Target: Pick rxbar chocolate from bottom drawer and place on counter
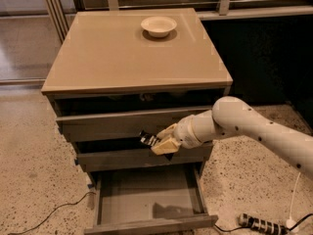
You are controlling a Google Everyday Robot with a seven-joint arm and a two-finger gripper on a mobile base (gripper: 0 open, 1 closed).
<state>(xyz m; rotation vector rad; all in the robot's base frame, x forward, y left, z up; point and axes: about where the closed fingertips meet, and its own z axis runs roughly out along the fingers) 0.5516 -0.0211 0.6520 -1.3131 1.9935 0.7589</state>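
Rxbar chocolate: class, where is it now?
In the camera view, the rxbar chocolate is clamped in the jaws of the gripper, centre frame, before the middle drawer, above the open bottom drawer.

Counter (122,58) top recorded as smooth, glossy tan. Bowl (159,26) seen as matt cream. Bottom drawer (146,199) interior noted matt grey-brown. Floor (29,180) is speckled terrazzo. Arm (254,126) shell looks like smooth white plastic. The hand (159,142), at the middle drawer front, is clamped on the dark-wrappered rxbar chocolate (146,139).
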